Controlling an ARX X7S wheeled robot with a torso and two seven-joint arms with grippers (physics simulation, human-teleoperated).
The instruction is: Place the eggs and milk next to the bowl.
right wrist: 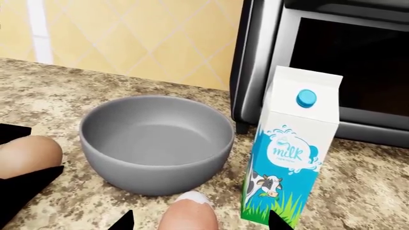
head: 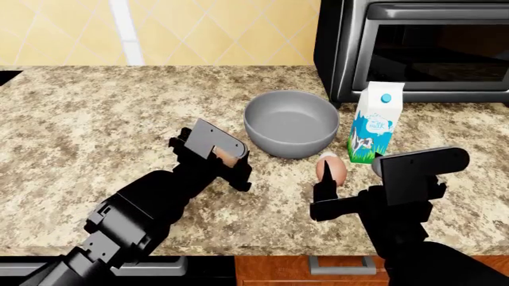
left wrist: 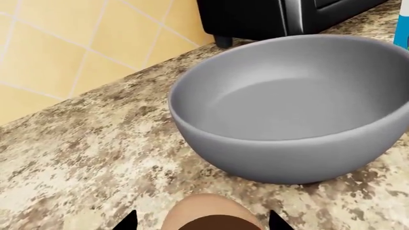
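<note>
- On the speckled granite counter we see the grey bowl standing upright near the middle of the head view, with nothing inside it.
- The milk carton stands upright just beside the bowl, at about 3 o'clock from it, in front of the black toaster oven.
- One egg sits on the counter at about 5 o'clock from the bowl, close to its base and just at 7 o'clock from the carton; it has a pale patch at its top.
- Our right gripper hangs just at 6 o'clock from that egg; in the right wrist view the egg shows between the two dark fingertips, but we cannot tell whether they touch it.
- Our left gripper is at about 8 o'clock from the bowl, near its rim, and clasps the second egg, whose tan surface shows between the fingers.
- In the left wrist view this held egg lies between the fingertips, with the bowl right ahead.
- Yellow tiled wall backs the counter.
</note>
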